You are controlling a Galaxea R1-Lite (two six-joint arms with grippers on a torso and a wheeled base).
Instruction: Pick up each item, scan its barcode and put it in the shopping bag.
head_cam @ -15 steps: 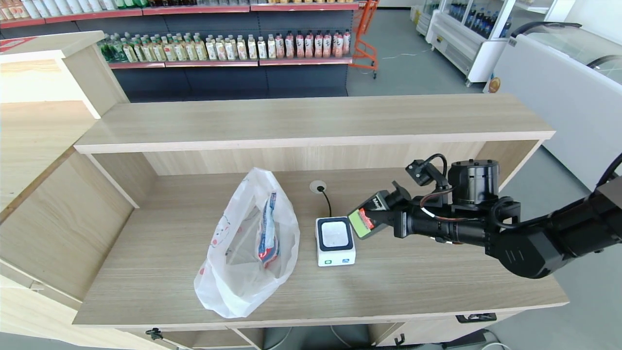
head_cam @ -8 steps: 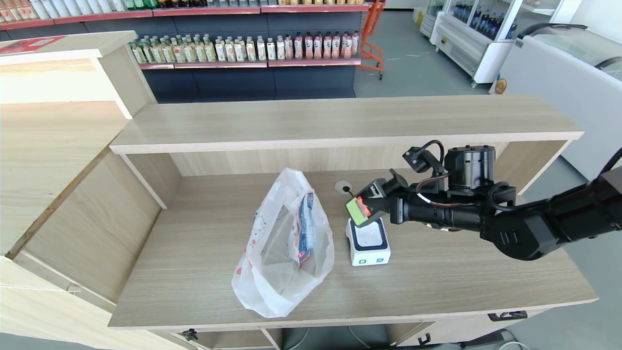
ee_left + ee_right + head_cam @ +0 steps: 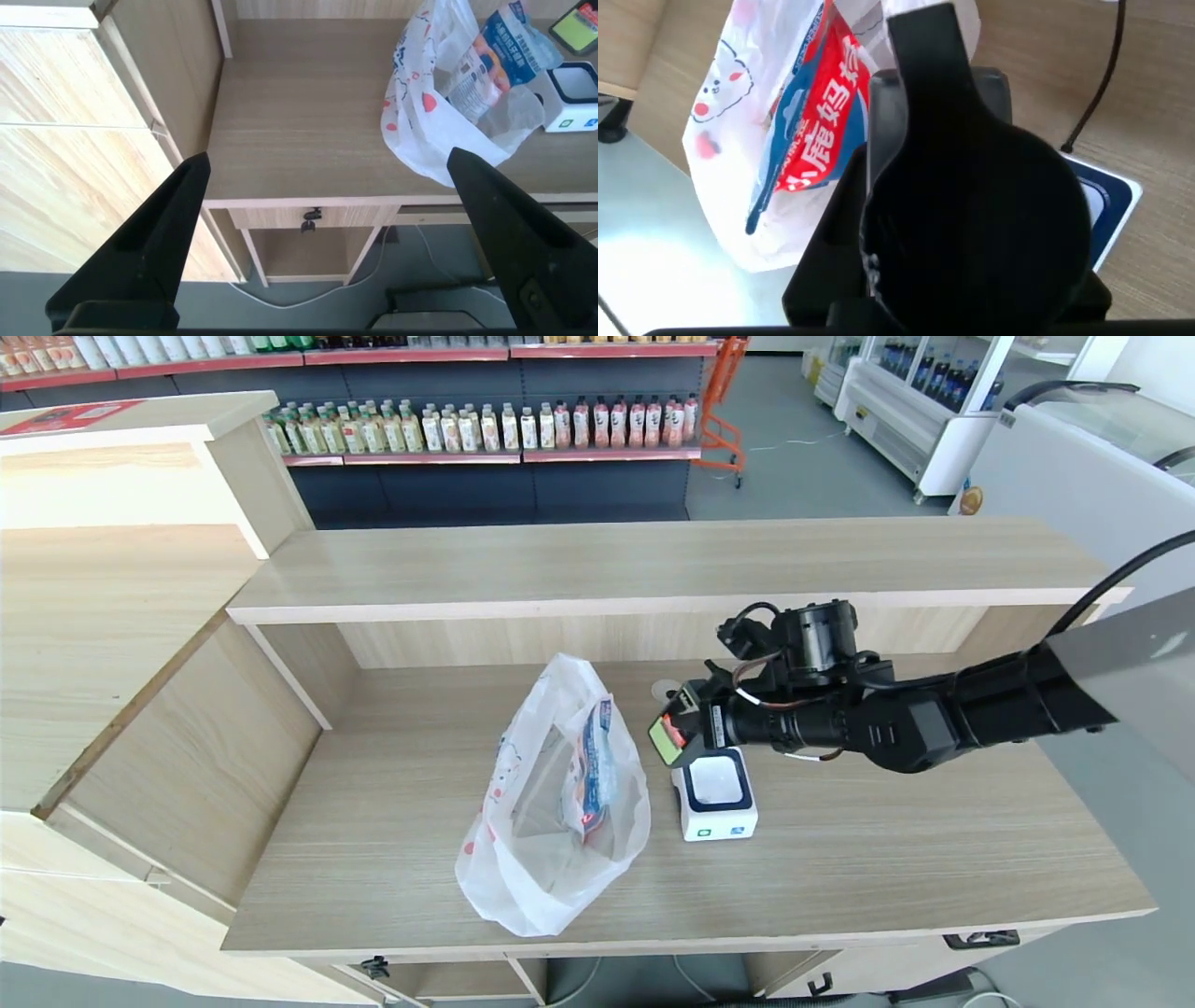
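Observation:
A white plastic shopping bag [image 3: 551,821] stands open on the counter with a red and blue packet [image 3: 591,775] inside. To its right sits a white barcode scanner [image 3: 714,793] with a dark glass top. My right gripper [image 3: 680,733] hangs over the scanner's far left corner, shut on a small green and red box [image 3: 666,739], between scanner and bag. The right wrist view has the bag [image 3: 738,103], the packet [image 3: 817,121] and the scanner [image 3: 1106,201] below my dark fingers [image 3: 924,65]. My left gripper [image 3: 329,163] is open, off the counter's front left edge, with the bag [image 3: 439,112] far off.
The wooden counter [image 3: 840,859] has a raised back ledge [image 3: 653,565] and a side wall [image 3: 196,737] at left. A cable [image 3: 665,693] runs from the scanner to a hole at the back. Store shelves with bottles [image 3: 485,429] stand behind.
The head camera has shifted, sliding the whole scene rightward. My right gripper has carried the box leftward, from right of the scanner across it toward the bag.

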